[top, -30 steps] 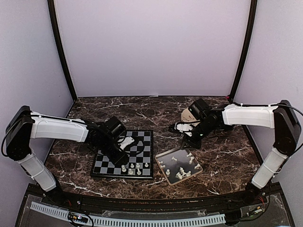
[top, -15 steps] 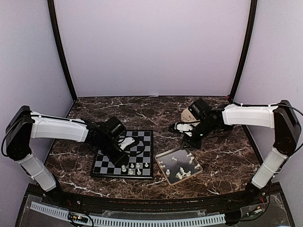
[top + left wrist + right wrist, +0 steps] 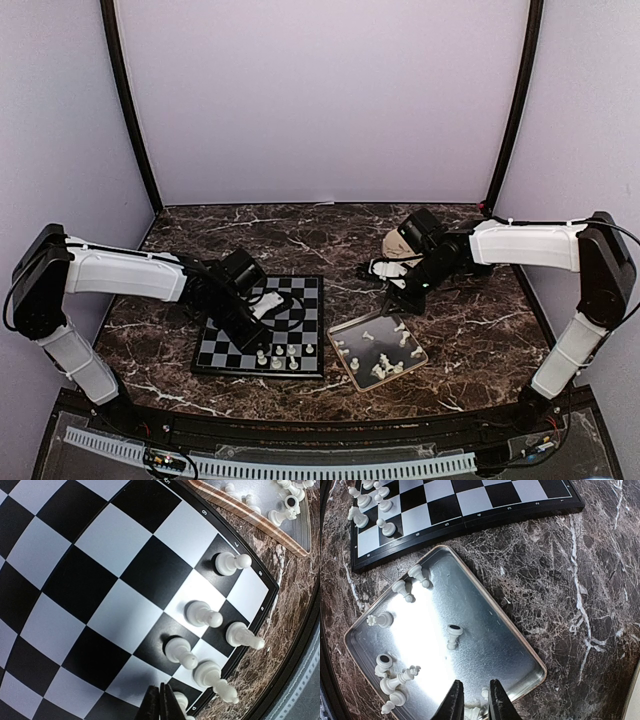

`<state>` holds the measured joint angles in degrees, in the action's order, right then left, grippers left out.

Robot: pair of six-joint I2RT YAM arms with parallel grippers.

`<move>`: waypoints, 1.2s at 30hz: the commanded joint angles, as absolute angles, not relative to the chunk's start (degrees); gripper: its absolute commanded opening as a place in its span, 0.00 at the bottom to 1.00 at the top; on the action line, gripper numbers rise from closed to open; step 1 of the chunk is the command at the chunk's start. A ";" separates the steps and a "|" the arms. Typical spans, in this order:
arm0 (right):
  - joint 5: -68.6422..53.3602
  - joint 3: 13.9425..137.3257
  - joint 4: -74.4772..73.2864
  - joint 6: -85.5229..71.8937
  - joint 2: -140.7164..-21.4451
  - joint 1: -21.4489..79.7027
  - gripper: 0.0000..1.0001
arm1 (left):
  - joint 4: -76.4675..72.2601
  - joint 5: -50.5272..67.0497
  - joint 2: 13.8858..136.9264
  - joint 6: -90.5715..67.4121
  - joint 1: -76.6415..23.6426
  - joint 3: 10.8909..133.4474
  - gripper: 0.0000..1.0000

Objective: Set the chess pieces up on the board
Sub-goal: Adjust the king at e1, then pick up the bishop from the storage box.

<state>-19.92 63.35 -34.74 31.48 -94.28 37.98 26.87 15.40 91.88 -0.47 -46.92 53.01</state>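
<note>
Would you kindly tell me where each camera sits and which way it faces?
Top external: above and behind, looking down on board, tray, left arm and right arm.
Left wrist: on the left arm, facing the board's chess pieces; shut left gripper at bottom.
Right wrist: on the right arm, facing the tray; right gripper at bottom.
Shared: both wrist views show the board's corner, chess pieces and tray.

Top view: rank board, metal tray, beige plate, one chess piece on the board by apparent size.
1. board
2. metal tray
3. beige plate, unsure: right arm hides most of it
4. chess piece, by far smallest
</note>
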 commanded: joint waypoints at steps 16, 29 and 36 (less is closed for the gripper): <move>-20.26 63.85 -38.41 34.83 -92.66 39.92 0.28 | 14.84 6.01 86.49 -0.99 -46.23 58.65 0.28; -20.96 57.40 -45.97 39.87 -86.32 47.38 0.37 | 7.43 10.26 86.88 -1.78 -46.93 57.38 0.40; -18.15 56.28 -45.49 40.84 -89.05 48.86 0.37 | 6.76 10.42 87.09 -2.29 -46.99 56.21 0.40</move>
<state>-19.81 57.23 -45.30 39.83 -87.59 47.97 8.05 9.76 87.39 -1.69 -46.78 57.25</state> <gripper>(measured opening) 0.372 0.403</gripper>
